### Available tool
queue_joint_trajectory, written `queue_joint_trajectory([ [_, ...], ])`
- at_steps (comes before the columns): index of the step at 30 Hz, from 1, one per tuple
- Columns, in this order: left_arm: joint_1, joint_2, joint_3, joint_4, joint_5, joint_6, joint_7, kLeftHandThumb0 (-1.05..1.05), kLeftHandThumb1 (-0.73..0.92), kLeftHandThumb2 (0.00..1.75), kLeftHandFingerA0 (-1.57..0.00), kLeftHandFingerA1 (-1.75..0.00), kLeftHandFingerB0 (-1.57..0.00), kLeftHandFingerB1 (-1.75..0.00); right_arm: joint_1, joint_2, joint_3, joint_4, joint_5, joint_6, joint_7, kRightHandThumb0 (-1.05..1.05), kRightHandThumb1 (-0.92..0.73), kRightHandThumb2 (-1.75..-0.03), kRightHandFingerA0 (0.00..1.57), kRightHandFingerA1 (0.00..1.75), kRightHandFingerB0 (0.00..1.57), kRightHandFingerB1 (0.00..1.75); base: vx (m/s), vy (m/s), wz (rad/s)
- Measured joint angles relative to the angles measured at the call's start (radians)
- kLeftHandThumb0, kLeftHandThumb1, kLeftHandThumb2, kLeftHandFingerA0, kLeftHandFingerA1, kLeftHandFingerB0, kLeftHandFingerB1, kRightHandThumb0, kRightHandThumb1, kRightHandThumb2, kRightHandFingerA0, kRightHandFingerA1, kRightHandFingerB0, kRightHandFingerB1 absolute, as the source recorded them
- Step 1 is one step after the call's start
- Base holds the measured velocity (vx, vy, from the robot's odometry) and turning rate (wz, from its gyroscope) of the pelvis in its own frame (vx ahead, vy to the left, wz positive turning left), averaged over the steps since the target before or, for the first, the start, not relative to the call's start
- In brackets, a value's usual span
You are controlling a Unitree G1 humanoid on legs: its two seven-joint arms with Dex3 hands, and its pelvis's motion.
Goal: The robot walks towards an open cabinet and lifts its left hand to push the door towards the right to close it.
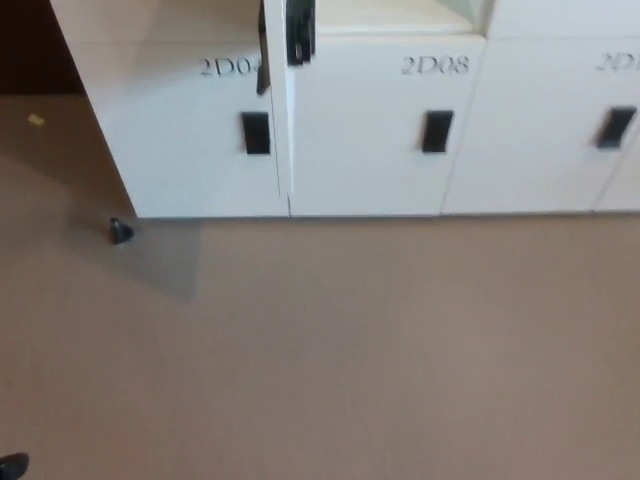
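The wide beige floor is filling most of the head view, and the row of white flat-fronted cabinets is standing along its far edge, near the top of the picture. The lower doors are sitting closed, each carrying a black rectangular handle recess, with grey labels such as "2D08" printed above.

The task's thing, the open white upper door, is showing edge-on as a narrow strip at the top of the frame, between the two leftmost lower doors, with its black handle hanging beside it and a pale shelf interior lying open to its right. Only its bottom part is showing, so how far it is swung out cannot be told.

Only the tip of the left robot hand is appearing, so I cannot tell whether the fingers are apart or together; a dark sliver at the bottom left corner is all that shows of it.

The risks, as I judge them: the robot is standing well apart from the cabinets, so a left robot hand raised now would probably be reaching short. The door is projecting outward, so walking straight in may be bumping it. Pushing the thin edge rather than the face may be letting the robot hand slip off. A small dark floor object is sitting by the cabinet corner, a possible trip point if the robot is drifting left.
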Motion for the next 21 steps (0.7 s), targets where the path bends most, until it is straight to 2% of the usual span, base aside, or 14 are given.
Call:
queue_joint_trajectory([
  [2, -0.012, -0.002, -0.007, -0.005, 0.001, 0.001, -0.001, -0.07, 0.54, 0.94, -0.27, -0.54, -0.16, -0.48, -0.01, -0.005, 0.001, -0.005, 0.0, -0.007, -0.002, -0.28, -0.7, -0.6, 0.55, 0.45, 0.41, 0.38, 0.53, -0.145, 0.53],
  [3, -0.018, -0.001, -0.008, -0.006, 0.001, 0.002, -0.001, -0.11, 0.74, 0.62, -0.37, -0.39, -0.29, -0.33, -0.013, -0.008, 0.0, -0.005, -0.001, -0.008, -0.005, -0.27, -0.7, -0.6, 0.56, 0.45, 0.42, 0.38, 0.5, -0.157, 0.18],
  [4, -0.019, -0.001, -0.009, -0.006, 0.002, 0.002, -0.001, -0.11, 0.74, 0.62, -0.37, -0.39, -0.29, -0.33, -0.014, -0.009, 0.0, -0.005, -0.001, -0.009, -0.006, -0.27, -0.7, -0.6, 0.56, 0.45, 0.42, 0.38, 0.5, -0.149, 0.08],
  [5, -0.017, -0.001, -0.011, -0.006, 0.002, 0.002, -0.001, -0.08, 0.54, 0.94, -0.28, -0.55, -0.17, -0.49, -0.016, -0.009, 0.0, -0.006, -0.001, -0.012, -0.007, -0.27, -0.7, -0.61, 0.56, 0.45, 0.42, 0.38, 0.48, -0.167, -0.06],
  [6, -0.013, -0.001, -0.012, -0.006, 0.002, 0.002, -0.001, -0.08, 0.54, 0.94, -0.28, -0.55, -0.17, -0.49, -0.015, -0.009, 0.001, -0.006, -0.002, -0.012, -0.007, -0.27, -0.7, -0.61, 0.56, 0.45, 0.42, 0.38, 0.45, -0.15, -0.02],
  [7, -0.011, -0.001, -0.013, -0.007, 0.003, 0.002, -0.001, -0.09, 0.75, 0.62, -0.38, -0.39, -0.29, -0.33, -0.014, -0.009, 0.001, -0.005, -0.002, -0.013, -0.008, -0.28, -0.7, -0.61, 0.56, 0.44, 0.41, 0.38, 0.45, -0.15, -0.06],
  [13, -0.003, 0.001, -0.022, -0.019, 0.011, 0.002, -0.001, -0.11, 0.74, 0.62, -0.4, -0.39, -0.31, -0.34, 0.003, -0.009, 0.01, -0.004, -0.009, -0.012, -0.016, -0.28, -0.7, -0.6, 0.56, 0.45, 0.42, 0.38, 0.32, 0.028, -0.14],
  [21, -0.023, 0.036, -0.04, -0.029, 0.041, 0.003, 0.008, -0.09, 0.73, 0.61, -0.42, -0.39, -0.31, -0.34, -0.005, 0.005, 0.02, 0.005, -0.013, -0.022, -0.02, -0.28, -0.7, -0.6, 0.59, 0.47, 0.43, 0.39, 0.4, 0.16, -0.14],
])
